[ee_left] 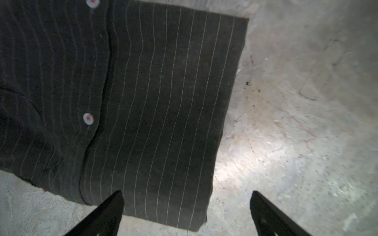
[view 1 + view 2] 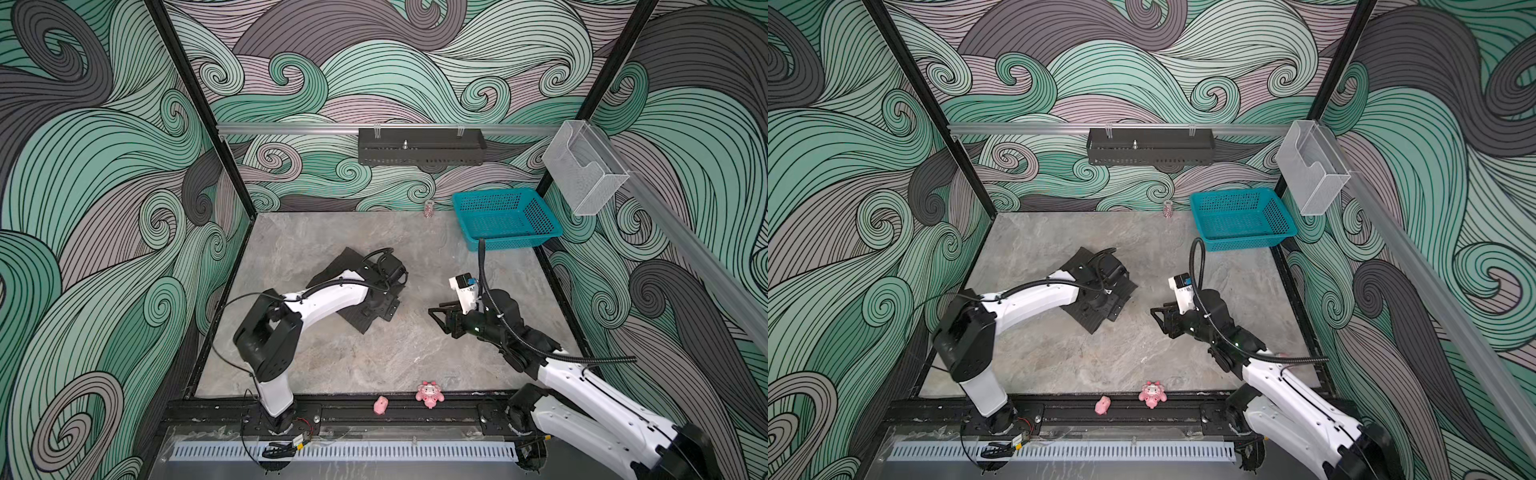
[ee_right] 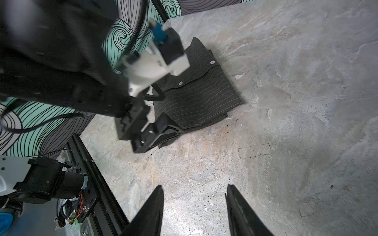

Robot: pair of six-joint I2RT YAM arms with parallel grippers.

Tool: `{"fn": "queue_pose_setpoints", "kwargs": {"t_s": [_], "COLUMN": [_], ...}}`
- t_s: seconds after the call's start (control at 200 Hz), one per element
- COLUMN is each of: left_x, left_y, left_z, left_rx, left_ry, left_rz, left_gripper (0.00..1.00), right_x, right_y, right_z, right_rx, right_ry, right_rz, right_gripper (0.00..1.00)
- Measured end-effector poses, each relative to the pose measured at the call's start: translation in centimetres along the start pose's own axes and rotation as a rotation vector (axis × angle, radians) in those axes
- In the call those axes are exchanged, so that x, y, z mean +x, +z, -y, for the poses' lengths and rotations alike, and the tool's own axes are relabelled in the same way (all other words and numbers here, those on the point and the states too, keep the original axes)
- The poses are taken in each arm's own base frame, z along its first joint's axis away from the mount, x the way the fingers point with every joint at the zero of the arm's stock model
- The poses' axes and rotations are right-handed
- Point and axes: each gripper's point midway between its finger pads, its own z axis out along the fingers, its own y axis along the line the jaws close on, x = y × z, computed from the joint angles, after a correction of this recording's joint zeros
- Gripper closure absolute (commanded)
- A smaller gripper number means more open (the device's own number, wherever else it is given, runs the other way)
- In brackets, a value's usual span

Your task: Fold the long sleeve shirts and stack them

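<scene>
While the folded pinstriped shirt [image 1: 163, 102] lies on the desk [image 1: 286, 122], the left jaws stand wide apart above its corner; the right jaws, also apart, hang well aside.

Both top views look steeply down from above the near edge of the table [image 2: 415, 357] and share all of it. The left wrist camera is close over the shirt [image 1: 163, 102]; the right wrist camera sees it from farther.
</scene>
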Motion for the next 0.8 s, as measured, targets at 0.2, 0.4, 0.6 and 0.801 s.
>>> {"fn": "queue_pose_setpoints", "kwargs": {"t_s": [0.2, 0.4, 0.6, 0.801], "left_x": [1.3, 1.1, 0.5, 0.0], "left_y": [3.0, 4.0, 4.7, 5.0], "left_z": [-0.2, -1.1, -2.2, -2.5], "left_rx": [-0.050, -0.090, -0.136, -0.132], "left_ry": [0.040, 0.054, 0.089, 0.120], "left_rz": [-0.126, -0.167, -0.191, -0.219], "left_gripper": [0.01, 0.02, 0.01, 0.07], "right_x": [0.6, 1.8, 2.4, 2.3], "right_y": [-1.5, -1.7, -1.7, -1.7], "right_z": [0.1, 0.6, 0.9, 1.0], "right_rx": [0.009, 0.021, 0.031, 0.036], "right_ry": [-0.004, 0.000, 0.003, 0.001], "right_rz": [0.029, 0.011, -0.005, -0.002], "right_gripper": [0.50, 0.49, 0.49, 0.49]}}
